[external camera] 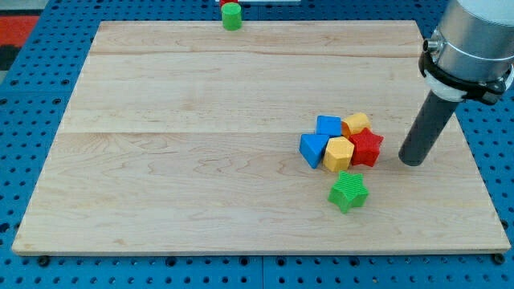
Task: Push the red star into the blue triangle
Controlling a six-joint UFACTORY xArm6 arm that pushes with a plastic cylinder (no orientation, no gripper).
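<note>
The red star (367, 147) lies right of centre on the wooden board (201, 160), at the right end of a tight cluster. The blue triangle (312, 148) is at the cluster's left end. A yellow hexagon block (339, 153) sits between them, touching both. A blue block (328, 126) and a small yellow block (356, 123) sit just above. My tip (411, 161) rests on the board a short way to the right of the red star, apart from it.
A green star (348, 191) lies just below the cluster. A green cylinder (231, 16) stands at the board's top edge, with a red block (227, 2) just behind it, mostly cut off. Blue pegboard surrounds the board.
</note>
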